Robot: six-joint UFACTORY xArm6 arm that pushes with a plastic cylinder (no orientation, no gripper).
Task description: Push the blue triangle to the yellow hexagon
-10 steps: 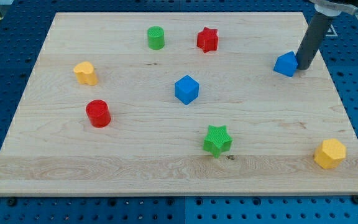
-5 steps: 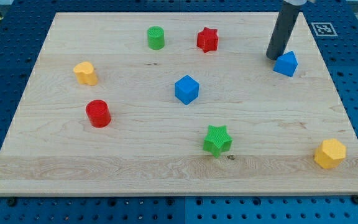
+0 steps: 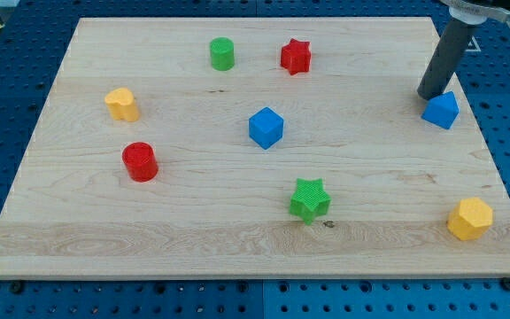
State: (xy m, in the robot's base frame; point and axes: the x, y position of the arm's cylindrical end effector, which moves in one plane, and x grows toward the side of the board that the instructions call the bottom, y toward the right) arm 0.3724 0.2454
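Note:
The blue triangle (image 3: 441, 110) lies near the board's right edge, in the upper half of the view. My tip (image 3: 429, 94) stands right against its upper left side. The yellow hexagon (image 3: 470, 219) sits at the lower right corner of the board, well below the triangle.
Wooden board (image 3: 149, 239) on a blue pegboard. Blue cube (image 3: 266, 128) at the centre, green star (image 3: 309, 198) below it, red star (image 3: 296, 56) and green cylinder (image 3: 222, 54) at the top, yellow block (image 3: 122, 104) and red cylinder (image 3: 139, 162) on the left.
My tip went from the triangle's right side around to its upper left, then moved right. The blue triangle has slid right and slightly down, towards the board's right edge.

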